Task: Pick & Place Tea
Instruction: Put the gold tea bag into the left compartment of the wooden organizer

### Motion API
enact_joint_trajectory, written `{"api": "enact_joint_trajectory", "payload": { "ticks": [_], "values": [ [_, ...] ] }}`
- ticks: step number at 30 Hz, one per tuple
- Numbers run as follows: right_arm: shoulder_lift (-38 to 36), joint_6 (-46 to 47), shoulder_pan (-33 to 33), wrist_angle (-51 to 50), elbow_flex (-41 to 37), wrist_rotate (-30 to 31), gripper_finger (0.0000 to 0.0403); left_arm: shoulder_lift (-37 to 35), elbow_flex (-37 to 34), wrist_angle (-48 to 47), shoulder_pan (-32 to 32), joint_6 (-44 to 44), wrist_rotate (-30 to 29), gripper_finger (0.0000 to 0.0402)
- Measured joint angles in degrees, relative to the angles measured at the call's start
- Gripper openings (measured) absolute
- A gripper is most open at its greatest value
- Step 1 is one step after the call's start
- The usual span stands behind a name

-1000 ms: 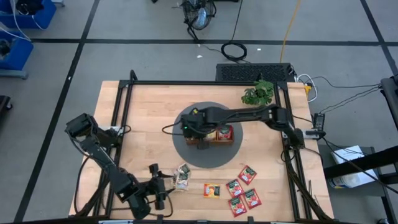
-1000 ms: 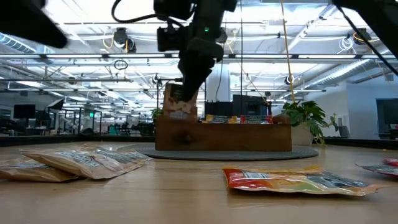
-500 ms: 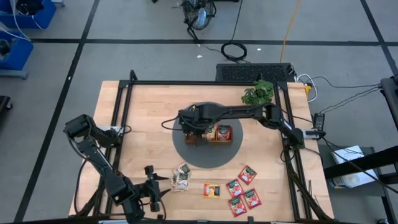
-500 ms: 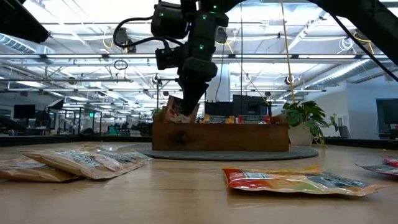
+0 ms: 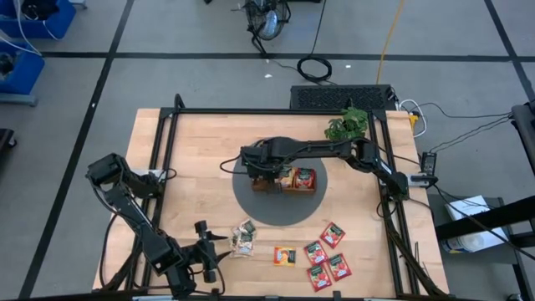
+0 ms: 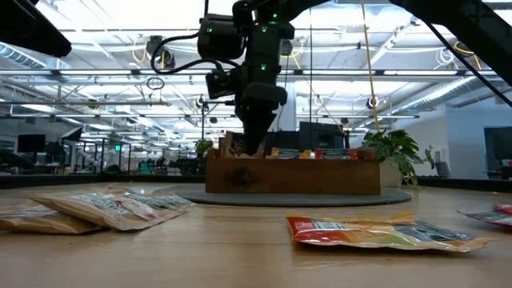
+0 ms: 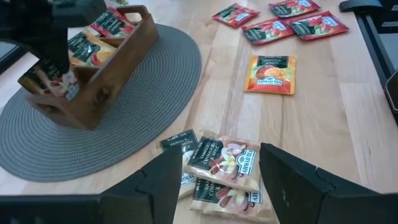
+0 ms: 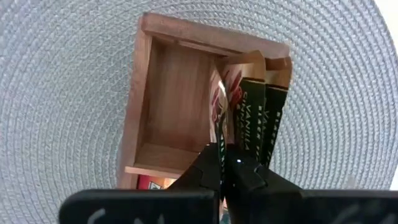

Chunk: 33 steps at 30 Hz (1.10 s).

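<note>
Overhead, the right gripper (image 5: 266, 170) is over the tray (image 5: 284, 181) on the round mat (image 5: 251, 205) mid-table, while the left gripper (image 5: 219, 251) sits at the front edge beside cream sachets (image 5: 243, 238); red sachets (image 5: 326, 255) lie toward the front right. Low down, the right gripper (image 6: 253, 144) dips into the tray's end compartment. Its wrist view shows fingers (image 8: 214, 168) closed on a cream sachet (image 8: 233, 109) standing there. The left wrist shows fingers (image 7: 161, 183) spread, empty, above the cream sachets (image 7: 221, 165).

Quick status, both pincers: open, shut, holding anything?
Left pincer: open, empty, above the cream sachets.
Right pincer: shut on a cream sachet in the tray.
</note>
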Motion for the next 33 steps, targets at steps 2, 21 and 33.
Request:
{"api": "enact_joint_trajectory", "payload": {
  "ticks": [2,21,33],
  "values": [
    [0.58,-0.21,0.00,0.13,0.00,-0.25,0.0000,0.00,0.00,0.07,0.00,0.00,-0.16,0.0214],
    [0.78,-2.64,0.30,5.42,-0.04,-0.24,0.0107,0.00,0.00,-0.09,0.00,0.41,-0.23,0.0214],
    [-2.99,0.51,0.31,6.05,-0.07,4.36,0.0129,0.00,0.00,-0.25,0.39,0.94,-0.23,0.0214]
  ]
}}
